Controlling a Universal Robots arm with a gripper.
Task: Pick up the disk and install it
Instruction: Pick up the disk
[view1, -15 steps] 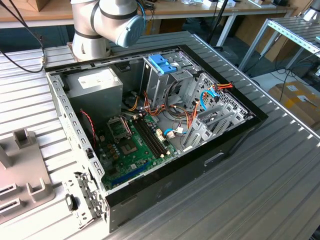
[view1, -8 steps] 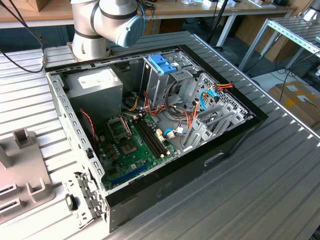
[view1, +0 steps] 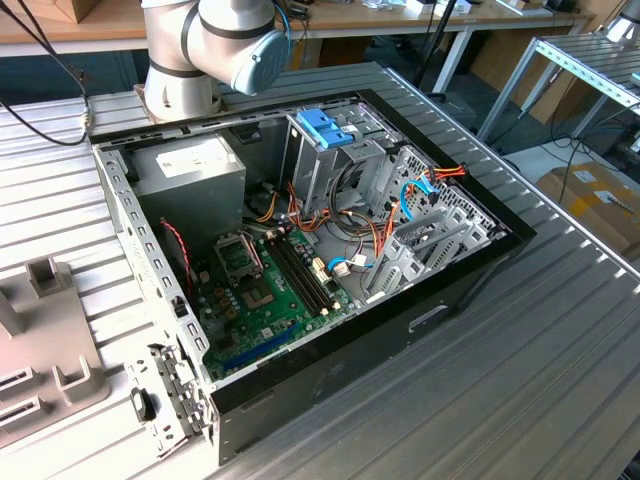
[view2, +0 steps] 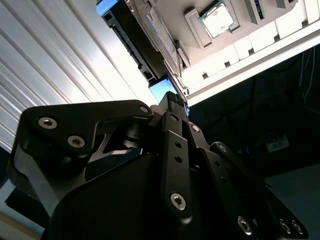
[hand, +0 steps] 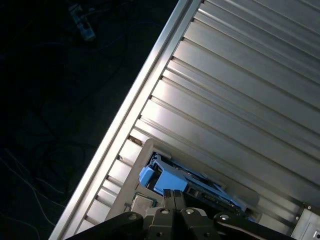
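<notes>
My claw (hand: 173, 194) hangs right at the disk (hand: 162, 179), whose light-blue frame shows just past it in both wrist views. The claw is shut and empty, but I cannot tell whether it touches the disk at all. The disk sits on edge in a pale grey holder (view2: 235, 45), with a bare processor chip (view2: 218, 20) close beside it. The holder is near the rim of the ribbed aluminium surface (hand: 240, 100), and past that rim the dark floor (hand: 55, 125) is strewn with cables. I judge the main risk is a poor hold on the smooth plastic frame: the disk could slip, strike the chip or go over the edge. In the open computer case (view1: 470, 270), orange and blue cables (view1: 375, 235) crowd the drive cage (view1: 325, 130) and could snag a carried disk. Workbenches stand at the far side of the room, and a cardboard box (view1: 595, 195) lies on the floor at the exterior view's right.
</notes>
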